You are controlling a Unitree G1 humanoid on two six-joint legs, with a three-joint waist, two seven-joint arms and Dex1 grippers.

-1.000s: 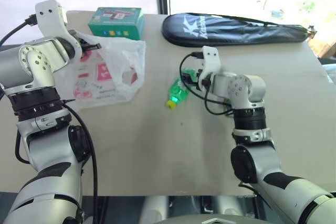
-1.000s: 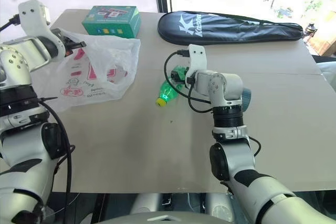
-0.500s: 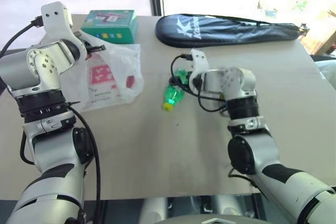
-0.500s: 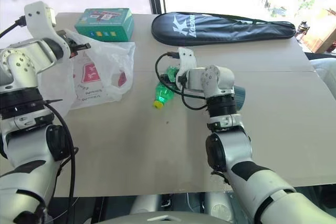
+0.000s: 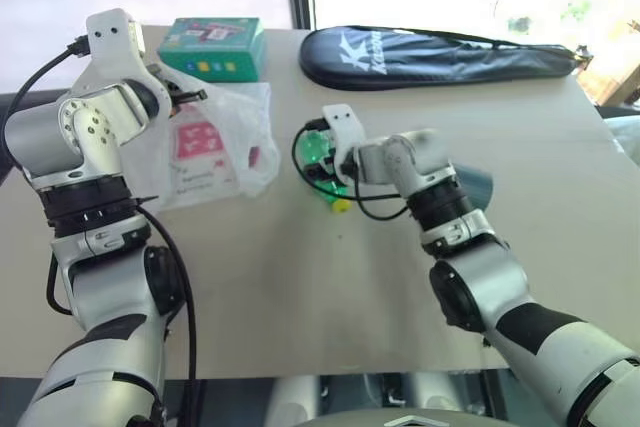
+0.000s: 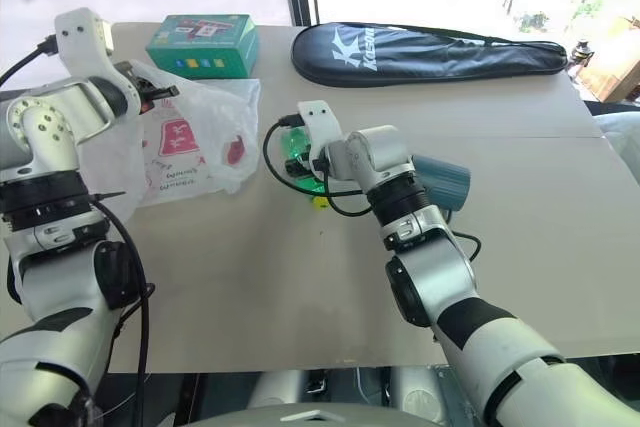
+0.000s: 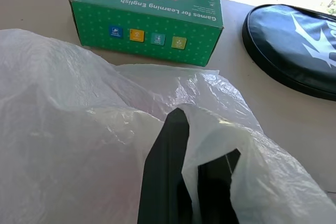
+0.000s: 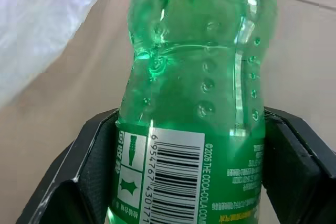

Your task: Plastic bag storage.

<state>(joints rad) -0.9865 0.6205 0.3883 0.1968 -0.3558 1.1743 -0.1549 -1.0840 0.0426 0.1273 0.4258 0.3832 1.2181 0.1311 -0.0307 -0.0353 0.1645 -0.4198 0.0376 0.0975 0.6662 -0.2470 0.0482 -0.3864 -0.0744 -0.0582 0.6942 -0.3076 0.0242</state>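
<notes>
The plastic bag (image 5: 215,142), thin and white with red print, lies crumpled on the left of the table (image 5: 300,287). My left gripper (image 5: 185,97) is shut on its upper edge and holds that edge a little off the table; the black fingers (image 7: 168,171) pinch the film. A green plastic bottle (image 5: 322,155) with a yellow cap lies just right of the bag. My right gripper (image 8: 191,124) is shut on the bottle's body, one pad against each side. I cannot tell whether the bottle is off the table.
A green game box (image 5: 215,42) stands behind the bag at the far left. A long black zipped racket case (image 5: 440,52) lies along the far edge. A blue-grey mug (image 6: 440,177) sits by my right forearm. The table's near edge runs along the front.
My right gripper has swung left with the green bottle, which it already held, and has turned it. The left gripper still holds the bag's edge. The camera has shifted slightly.
</notes>
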